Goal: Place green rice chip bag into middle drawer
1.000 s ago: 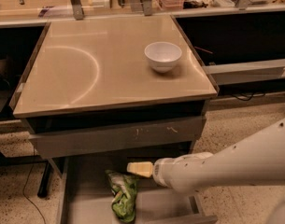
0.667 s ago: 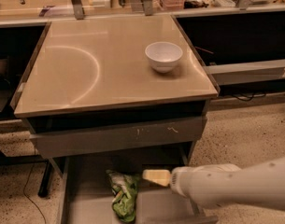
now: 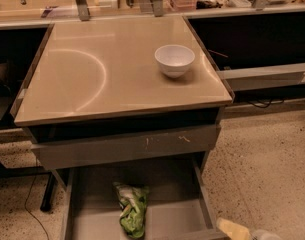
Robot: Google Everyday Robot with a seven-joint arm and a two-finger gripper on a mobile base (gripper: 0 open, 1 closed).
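Observation:
The green rice chip bag point(image 3: 131, 209) lies crumpled on the flat bottom of the open middle drawer point(image 3: 182, 219), left of the drawer's centre. The drawer is pulled out below the table. My gripper point(image 3: 234, 229) shows only as a pale yellowish tip at the bottom right edge of the camera view, at the drawer's front right corner, well apart from the bag. It holds nothing that I can see.
A white bowl point(image 3: 174, 60) stands on the beige tabletop point(image 3: 92, 74) at the right. A shut grey drawer front with pale scratch marks point(image 3: 127, 146) sits above the open drawer. Speckled floor point(image 3: 267, 154) lies to the right. Cluttered benches stand behind.
My arm has pulled back down and to the right, almost out of view. The green bag stays lying in the drawer where it was.

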